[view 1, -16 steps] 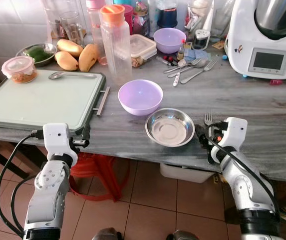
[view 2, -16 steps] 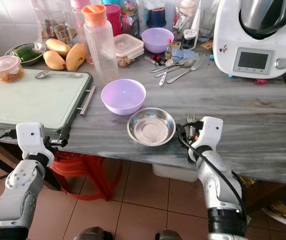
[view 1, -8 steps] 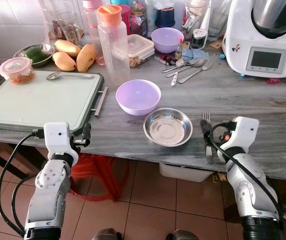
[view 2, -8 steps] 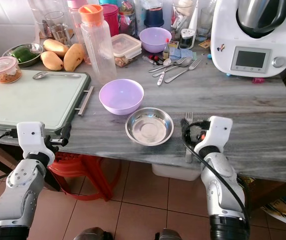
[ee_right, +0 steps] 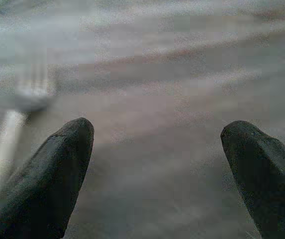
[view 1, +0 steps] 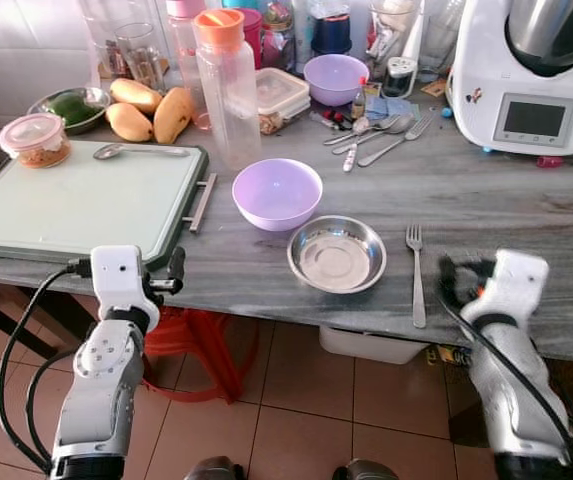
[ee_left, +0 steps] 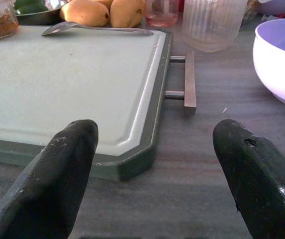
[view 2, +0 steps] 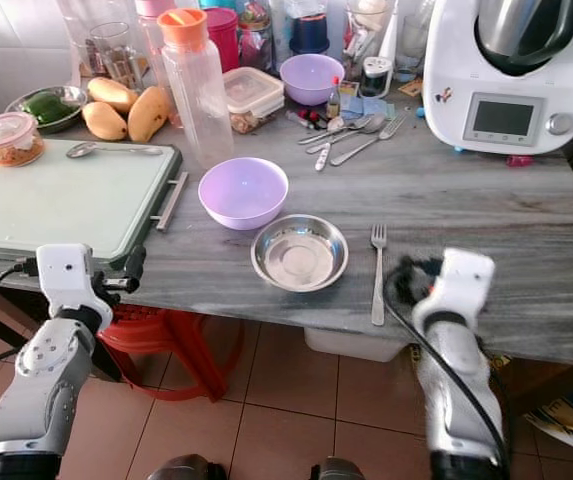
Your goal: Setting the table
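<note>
Item: slim silver metal fork [view 1: 416, 273], now released; you find it flat on the grey marble tabletop [view 1: 526, 200], right of the shallow steel dish [view 1: 337, 253]. Right tool [view 1: 453, 281] spread, withdrawn rightward: placement looks done.

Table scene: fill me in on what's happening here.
The robot is setting the table. A fork lies flat on the grey table, just right of a steel bowl, with a purple bowl behind it. The right gripper is open and empty, near the table edge to the right of the fork. The left gripper is open too, at the front corner of the green tray, holding nothing.
</note>
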Controlling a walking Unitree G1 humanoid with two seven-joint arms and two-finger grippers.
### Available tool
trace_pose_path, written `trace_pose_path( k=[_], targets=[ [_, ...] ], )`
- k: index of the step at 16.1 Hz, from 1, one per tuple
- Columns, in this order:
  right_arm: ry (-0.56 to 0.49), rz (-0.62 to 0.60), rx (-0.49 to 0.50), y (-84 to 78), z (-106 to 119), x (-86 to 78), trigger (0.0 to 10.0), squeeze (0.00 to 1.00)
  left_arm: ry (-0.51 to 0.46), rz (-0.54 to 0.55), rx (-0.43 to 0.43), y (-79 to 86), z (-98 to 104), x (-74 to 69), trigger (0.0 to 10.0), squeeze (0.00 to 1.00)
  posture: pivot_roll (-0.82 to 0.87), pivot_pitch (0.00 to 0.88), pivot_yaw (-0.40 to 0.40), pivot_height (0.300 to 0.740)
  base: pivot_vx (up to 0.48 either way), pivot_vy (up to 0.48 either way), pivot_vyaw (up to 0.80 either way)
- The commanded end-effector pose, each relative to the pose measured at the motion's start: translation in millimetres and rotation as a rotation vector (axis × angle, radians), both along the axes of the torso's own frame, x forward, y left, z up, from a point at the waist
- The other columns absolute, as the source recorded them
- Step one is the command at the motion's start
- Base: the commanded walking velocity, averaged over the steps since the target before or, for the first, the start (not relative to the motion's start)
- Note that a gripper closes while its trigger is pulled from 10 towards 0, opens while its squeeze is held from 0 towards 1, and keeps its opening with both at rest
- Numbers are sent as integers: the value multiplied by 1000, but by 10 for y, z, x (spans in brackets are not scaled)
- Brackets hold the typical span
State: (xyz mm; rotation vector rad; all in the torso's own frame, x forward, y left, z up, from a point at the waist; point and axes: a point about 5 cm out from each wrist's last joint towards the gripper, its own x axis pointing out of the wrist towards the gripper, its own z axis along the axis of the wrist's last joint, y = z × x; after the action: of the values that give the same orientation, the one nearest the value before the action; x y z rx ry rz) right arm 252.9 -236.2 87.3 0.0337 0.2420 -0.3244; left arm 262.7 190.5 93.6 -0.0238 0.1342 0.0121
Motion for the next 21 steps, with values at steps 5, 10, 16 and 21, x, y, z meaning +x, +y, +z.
trace_pose_path(
  k=[5,10,16,21],
  targets=[
    [54,-22,-22,-61,1,82,10000,1000,15,-9,20,35,-4,-46,10000,0,9,21,68,740,0,0,0],
    [98,40,-2,-43,-4,229,10000,871,29,-10,34,81,4,-104,10000,0,36,48,80,740,0,0,0],
    [130,198,39,135,-22,381,10000,851,39,-13,46,104,25,-121,10000,0,49,54,89,740,0,0,0],
    [123,259,44,191,6,435,10000,851,40,-14,44,96,30,-103,10000,0,45,50,88,740,0,0,0]
  ],
)
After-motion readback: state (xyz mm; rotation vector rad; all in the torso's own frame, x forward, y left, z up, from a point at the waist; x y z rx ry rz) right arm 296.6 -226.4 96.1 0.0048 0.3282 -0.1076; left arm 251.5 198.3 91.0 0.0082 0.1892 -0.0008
